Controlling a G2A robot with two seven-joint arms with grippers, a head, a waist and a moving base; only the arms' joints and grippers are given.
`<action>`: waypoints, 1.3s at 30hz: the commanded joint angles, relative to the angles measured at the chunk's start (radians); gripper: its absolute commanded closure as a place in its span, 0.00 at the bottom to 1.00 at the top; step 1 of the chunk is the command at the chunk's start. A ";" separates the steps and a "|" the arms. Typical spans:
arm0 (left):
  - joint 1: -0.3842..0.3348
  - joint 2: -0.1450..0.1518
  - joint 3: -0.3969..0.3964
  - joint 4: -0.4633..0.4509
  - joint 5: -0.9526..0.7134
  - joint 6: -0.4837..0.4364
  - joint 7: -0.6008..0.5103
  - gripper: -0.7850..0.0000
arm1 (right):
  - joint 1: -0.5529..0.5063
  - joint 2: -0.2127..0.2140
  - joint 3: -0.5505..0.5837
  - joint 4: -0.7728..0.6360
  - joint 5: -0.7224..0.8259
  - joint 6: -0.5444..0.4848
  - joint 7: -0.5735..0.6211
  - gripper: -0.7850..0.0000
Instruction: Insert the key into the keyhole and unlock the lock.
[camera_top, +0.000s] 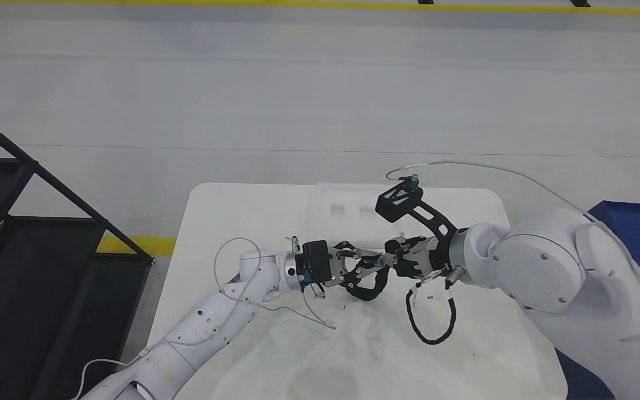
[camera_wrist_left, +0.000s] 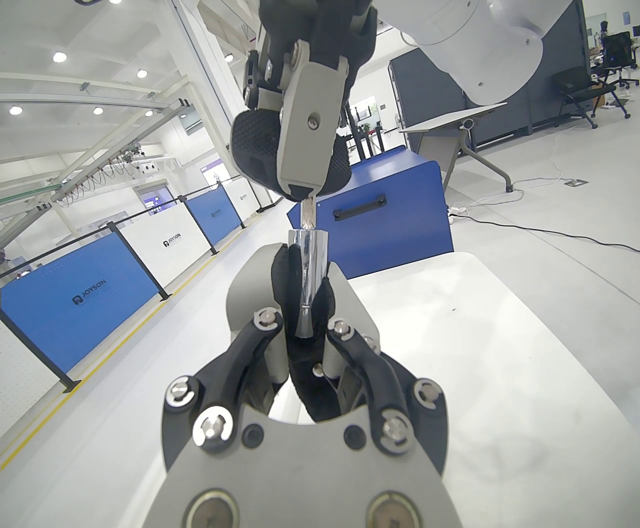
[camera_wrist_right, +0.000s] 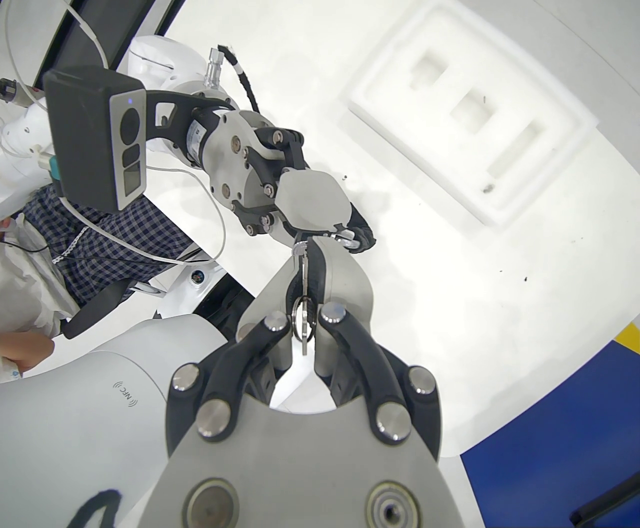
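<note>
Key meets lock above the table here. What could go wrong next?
1. Part of the key blade shows bare between the right gripper and the lock. If it is not fully seated, turning may jam or bend it.
2. The left gripper pinches the lock's smooth metal body, which could rotate with the key instead of unlocking.

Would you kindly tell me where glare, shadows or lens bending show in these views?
Left wrist view: ceiling lamps glare; highlights streak the lock in the left gripper. Right wrist view: the wide lens swells the right gripper holding the key. Top view: faint shadows on the table.
</note>
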 joint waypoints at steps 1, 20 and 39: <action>0.001 0.000 0.000 0.000 -0.002 -0.001 0.000 1.00 | 0.000 0.001 0.000 0.000 -0.003 0.000 0.000 1.00; 0.003 -0.003 -0.002 -0.008 0.008 -0.002 -0.005 1.00 | -0.002 0.004 -0.013 0.011 0.001 -0.005 -0.008 1.00; 0.006 -0.006 -0.005 -0.007 -0.017 -0.023 -0.021 1.00 | 0.008 -0.001 -0.040 0.021 0.003 -0.005 -0.034 1.00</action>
